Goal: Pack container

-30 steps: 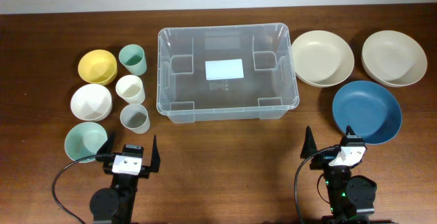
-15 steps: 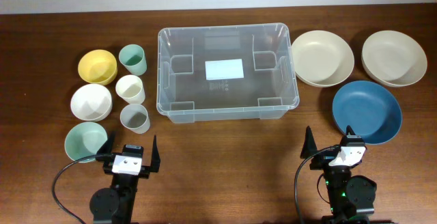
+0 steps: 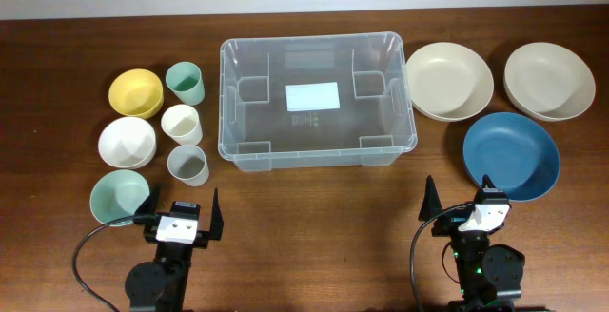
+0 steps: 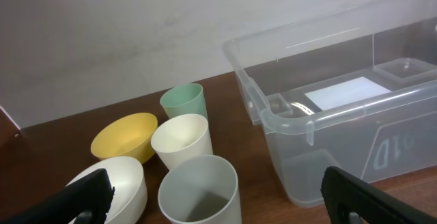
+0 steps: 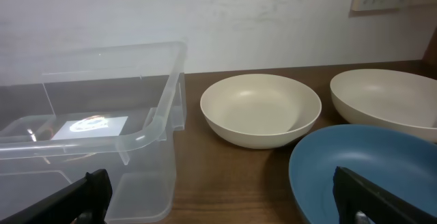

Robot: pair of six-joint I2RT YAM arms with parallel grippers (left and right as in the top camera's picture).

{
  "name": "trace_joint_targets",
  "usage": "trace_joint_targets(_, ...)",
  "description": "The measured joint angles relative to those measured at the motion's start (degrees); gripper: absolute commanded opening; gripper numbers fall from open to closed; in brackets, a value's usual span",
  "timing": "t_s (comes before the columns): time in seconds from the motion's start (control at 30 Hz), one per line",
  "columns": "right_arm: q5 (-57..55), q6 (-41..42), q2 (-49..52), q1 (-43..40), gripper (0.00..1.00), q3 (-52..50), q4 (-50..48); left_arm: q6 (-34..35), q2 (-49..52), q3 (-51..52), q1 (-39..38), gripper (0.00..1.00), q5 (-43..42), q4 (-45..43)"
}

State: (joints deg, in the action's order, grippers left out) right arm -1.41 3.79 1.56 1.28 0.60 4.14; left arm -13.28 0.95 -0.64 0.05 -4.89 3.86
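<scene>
The left gripper (image 3: 186,206) hovers at the near edge of the brown wooden surface (image 3: 314,236). Its two black fingers (image 4: 85,193) are spread far apart. It holds nothing and touches nothing. The right gripper (image 3: 459,198) is at the near edge too, on the other side. It is also spread wide, with nothing between its fingers.

The container (image 3: 314,158) is a big clear box in the middle of the surface, farther back than both grippers. There is nothing inside it. A white label (image 3: 313,95) shows on its bottom.

On the left of the container are a yellow bowl (image 3: 135,92), a white bowl (image 3: 127,142) and a pale green bowl (image 3: 120,198). Beside them are a green cup (image 3: 185,83), a white cup (image 3: 181,123) and a gray cup (image 3: 187,165). The gray cup is right in front of the left gripper.

On the right are two cream bowls (image 3: 449,81) (image 3: 549,80) and a blue bowl (image 3: 510,155). The blue bowl is nearest the right gripper.
</scene>
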Motion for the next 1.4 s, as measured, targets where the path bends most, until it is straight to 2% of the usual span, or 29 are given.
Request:
trace_joint_targets(1.13, 0.0, 0.1, 0.0, 0.0, 0.99, 0.0, -0.4, 0.0, 0.0, 0.0, 0.0, 1.00, 0.0, 0.0)
trace_joint_targets(1.4, 0.0, 0.0, 0.1, 0.0, 0.99, 0.0, -10.6, 0.0, 0.0, 0.0, 0.0, 1.00, 0.0, 0.0)
